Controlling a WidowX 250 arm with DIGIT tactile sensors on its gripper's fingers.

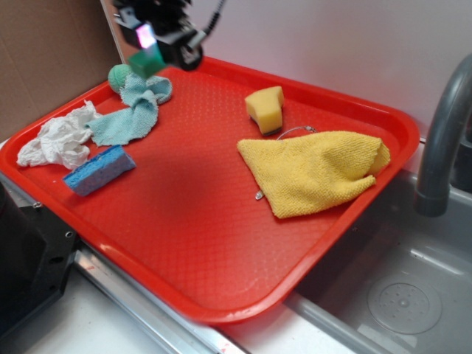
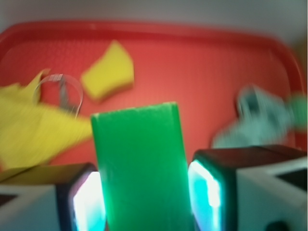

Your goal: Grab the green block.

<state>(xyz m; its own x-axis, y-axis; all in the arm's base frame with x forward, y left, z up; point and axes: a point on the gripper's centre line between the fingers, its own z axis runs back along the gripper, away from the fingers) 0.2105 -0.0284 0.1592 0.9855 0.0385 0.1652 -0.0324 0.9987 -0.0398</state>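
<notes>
Over the red plastic tray, my gripper clamps the bright-green rectangular block, apparently lifted clear of it.

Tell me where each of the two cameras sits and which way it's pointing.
Exterior: off the tray's near corner, high, looking down across the red tray toward the wall; the gripper shows at top left.
Wrist: mounted behind the fingers, facing along them over the tray.
Both show the green block clamped, the yellow sponge and the yellow cloth.
</notes>
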